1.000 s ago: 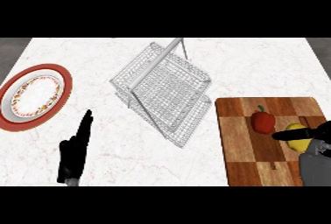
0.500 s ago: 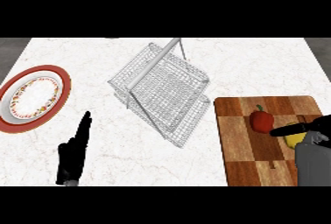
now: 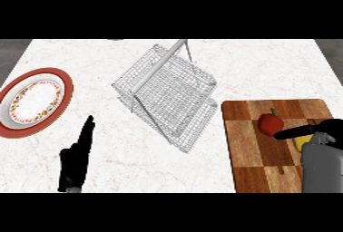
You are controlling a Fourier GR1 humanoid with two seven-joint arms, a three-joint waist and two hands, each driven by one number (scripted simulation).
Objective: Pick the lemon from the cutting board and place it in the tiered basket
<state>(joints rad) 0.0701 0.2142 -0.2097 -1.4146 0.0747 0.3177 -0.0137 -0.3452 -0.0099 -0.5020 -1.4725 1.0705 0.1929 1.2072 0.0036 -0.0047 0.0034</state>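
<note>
Where right hand (image 3: 325, 129) curls, lemon (image 3: 301, 143) lies beneath.

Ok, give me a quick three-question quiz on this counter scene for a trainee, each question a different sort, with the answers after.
1. True or false: the right hand is over the cutting board.
2. Which thing lies on the counter left of the tiered basket? A: a plate. B: a kettle. C: a pan.
3. Fill in the colour: on the board, the lemon lies next to a ___ fruit.

Key: 1 true; 2 A; 3 red.
</note>
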